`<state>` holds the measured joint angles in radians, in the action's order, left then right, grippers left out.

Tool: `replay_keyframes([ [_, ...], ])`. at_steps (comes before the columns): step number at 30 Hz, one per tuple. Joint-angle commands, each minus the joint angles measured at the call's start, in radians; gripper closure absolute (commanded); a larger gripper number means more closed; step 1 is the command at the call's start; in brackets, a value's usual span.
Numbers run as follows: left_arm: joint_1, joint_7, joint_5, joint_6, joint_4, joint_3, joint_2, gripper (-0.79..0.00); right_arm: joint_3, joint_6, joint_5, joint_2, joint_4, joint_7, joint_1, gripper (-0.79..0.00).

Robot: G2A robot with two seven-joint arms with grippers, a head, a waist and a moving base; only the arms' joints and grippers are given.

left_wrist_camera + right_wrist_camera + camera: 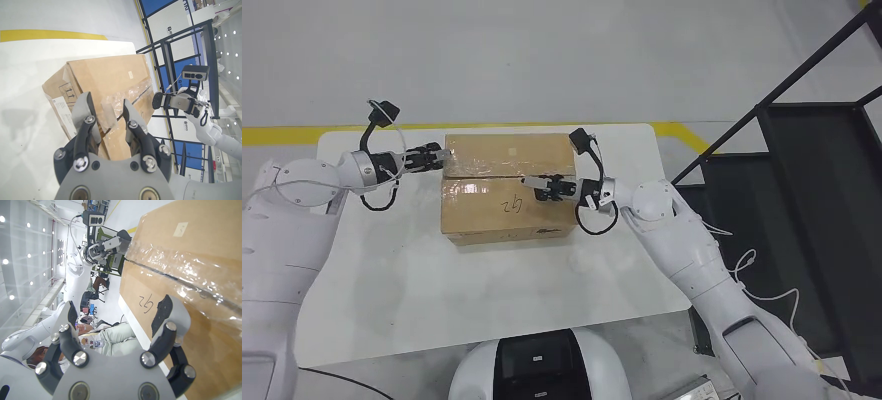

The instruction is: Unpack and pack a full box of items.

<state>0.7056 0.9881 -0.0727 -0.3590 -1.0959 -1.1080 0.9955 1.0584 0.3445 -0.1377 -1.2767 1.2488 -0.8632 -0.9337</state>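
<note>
A closed cardboard box [507, 195] sits on a white table [542, 290], with 1 robot gripper at each end of the taped seam along its top.

The left gripper [440, 157] is at 1 short end of the box, level with the top edge, where the clear tape [492, 177] folds over that edge. In the left wrist view its 2 fingers [88, 106] stand a moderate way apart, gripping nothing. A loose tape flap [108, 115] sticks up between them, and whether it touches either finger cannot be told. The box [113, 75] stretches away ahead of this gripper [108, 108]. A printed label [60, 106] is on the end wall just beside the fingers.

The right gripper [532, 184] hangs over the box top near the opposite end, just beside the seam. Its fingers are spread wide and hold nothing. In the right wrist view, 1 finger [164, 311] is over the cardboard, close to a handwritten mark [146, 302]. The other finger is higher up in the air above the box top. The tape [179, 262] runs from beside this gripper [117, 313] away to the left gripper [123, 247] at the far end. A small pale sticker [180, 229] lies on the cardboard beyond the seam.
</note>
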Motion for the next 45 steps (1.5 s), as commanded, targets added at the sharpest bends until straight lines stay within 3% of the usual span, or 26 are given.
replay_keyframes([
  [1, -0.002, 0.004, -0.009, 0.001, -0.005, 0.0, -0.001, 0.0, 0.001, 0.0, 0.002, 0.001, 0.0, 0.0, 0.0, -0.785],
  [10, 0.003, 0.034, 0.01, -0.004, -0.031, -0.004, -0.004, 0.0, -0.002, 0.0, -0.005, 0.001, -0.001, 0.0, 0.0, -0.785],
  [16, 0.003, 0.087, 0.236, -0.048, -0.023, -0.006, 0.01, 0.0, -0.002, -0.001, -0.001, 0.002, -0.015, 0.008, 0.001, -0.785],
  [28, -0.043, 0.327, 0.729, -0.08, 0.01, 0.041, 0.057, 0.0, -0.006, -0.011, 0.025, 0.004, -0.023, 0.029, 0.001, -0.785],
  [30, -0.067, 0.31, 0.642, -0.11, 0.043, 0.045, 0.056, 0.0, -0.006, -0.014, 0.03, 0.004, -0.024, 0.033, 0.001, -0.785],
  [36, -0.081, 0.12, 0.283, -0.12, 0.071, 0.052, 0.041, 0.0, 0.0, -0.013, 0.03, 0.006, -0.021, 0.032, 0.001, -0.785],
  [38, -0.079, 0.038, 0.132, -0.103, 0.056, 0.053, 0.034, -0.563, 0.0, -0.013, 0.031, 0.007, -0.019, 0.032, 0.001, -0.785],
  [39, -0.076, -0.016, 0.04, -0.092, 0.049, 0.054, 0.029, -0.785, -0.002, -0.013, 0.03, 0.007, -0.017, 0.031, 0.001, -0.785],
  [45, -0.028, -0.224, -0.149, -0.055, -0.003, 0.034, 0.019, -0.785, -0.009, -0.012, 0.028, 0.006, -0.014, 0.03, 0.001, -0.785],
])
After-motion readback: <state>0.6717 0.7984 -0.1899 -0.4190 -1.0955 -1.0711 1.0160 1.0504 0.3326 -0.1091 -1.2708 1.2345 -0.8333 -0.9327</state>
